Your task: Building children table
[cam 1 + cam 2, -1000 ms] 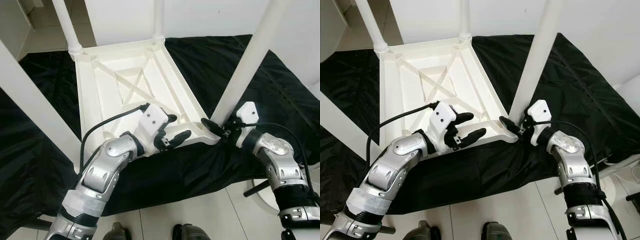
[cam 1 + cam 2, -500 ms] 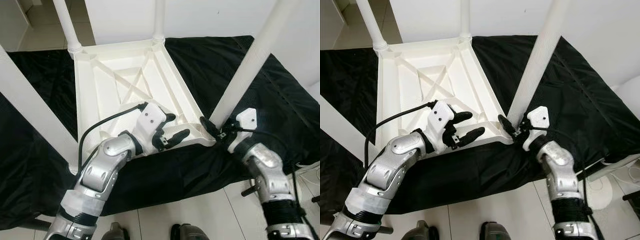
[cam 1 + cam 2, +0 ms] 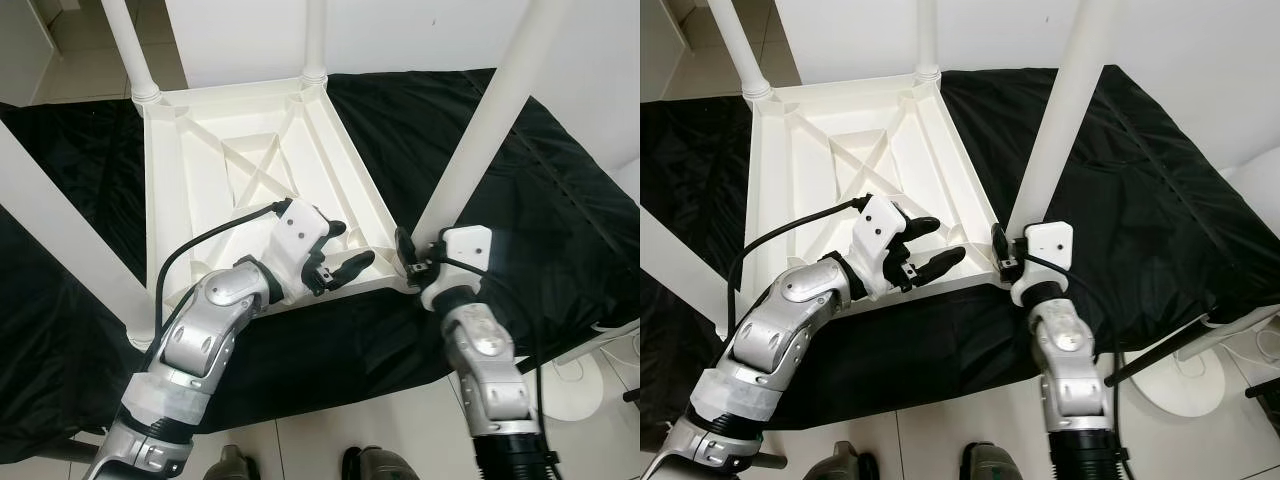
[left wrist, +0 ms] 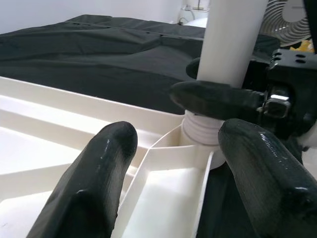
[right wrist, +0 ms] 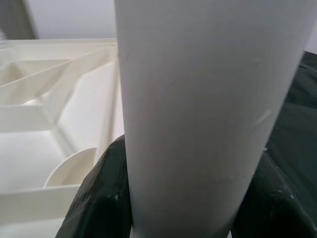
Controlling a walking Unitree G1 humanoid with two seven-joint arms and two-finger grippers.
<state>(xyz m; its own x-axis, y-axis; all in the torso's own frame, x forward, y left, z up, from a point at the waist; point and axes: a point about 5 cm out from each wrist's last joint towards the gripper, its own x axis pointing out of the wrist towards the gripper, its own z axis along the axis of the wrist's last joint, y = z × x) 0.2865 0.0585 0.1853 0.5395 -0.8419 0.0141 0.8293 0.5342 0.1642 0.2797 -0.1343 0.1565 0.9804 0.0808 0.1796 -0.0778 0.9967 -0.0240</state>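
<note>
The right gripper (image 3: 412, 258) has swung its forearm in toward 6 o'clock, fingers still clamped round the near-right table leg (image 3: 480, 125) at its socket. The left gripper (image 3: 345, 258) stays spread open over the upturned tabletop (image 3: 250, 150), lying on black cloth (image 3: 560, 200) toward 12 o'clock.

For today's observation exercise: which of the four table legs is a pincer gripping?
The leg at the near right corner; the right pincer clasps its base.

The table (image 3: 230, 150) and its legs (image 3: 480, 130) were plain white. The cloth (image 3: 560, 200) under them was black, the floor (image 3: 330, 440) pale tile. Both arms were silver, with black fingers (image 4: 99, 173) and white wrist housings (image 3: 300, 232).
</note>
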